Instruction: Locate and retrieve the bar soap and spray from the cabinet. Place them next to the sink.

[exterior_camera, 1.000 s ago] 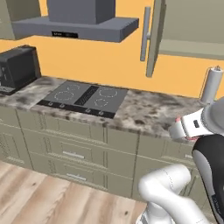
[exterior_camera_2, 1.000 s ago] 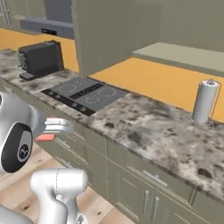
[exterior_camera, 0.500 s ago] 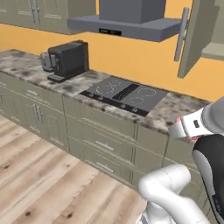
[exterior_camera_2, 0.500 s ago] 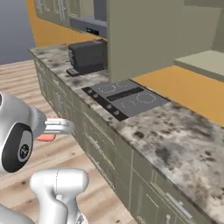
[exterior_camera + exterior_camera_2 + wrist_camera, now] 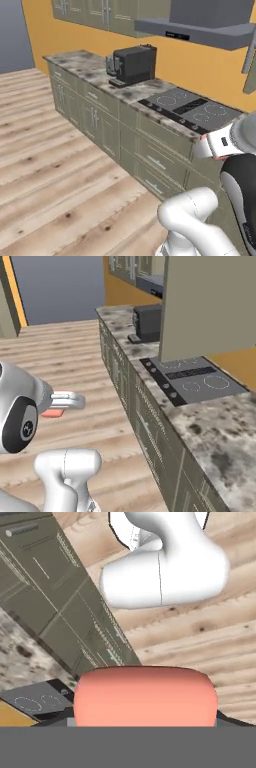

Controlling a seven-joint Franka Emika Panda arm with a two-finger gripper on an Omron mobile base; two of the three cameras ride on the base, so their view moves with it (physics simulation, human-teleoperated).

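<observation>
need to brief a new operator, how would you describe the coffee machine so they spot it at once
Follow the speckled stone counter along the orange wall. Left of the black stovetop stands the coffee machine, a boxy black appliance. It is the one upright block on the counter, whereas the stovetop lies flush with it.

— What blocks the counter [image 5: 90, 72]?
— A coffee machine [image 5: 131, 64] at its back edge, beside the stovetop [image 5: 192, 107]; hood [image 5: 200, 30] overhead.
— Open room?
— The counter's left end and the wood floor [image 5: 45, 165] in front — both bare.
</observation>
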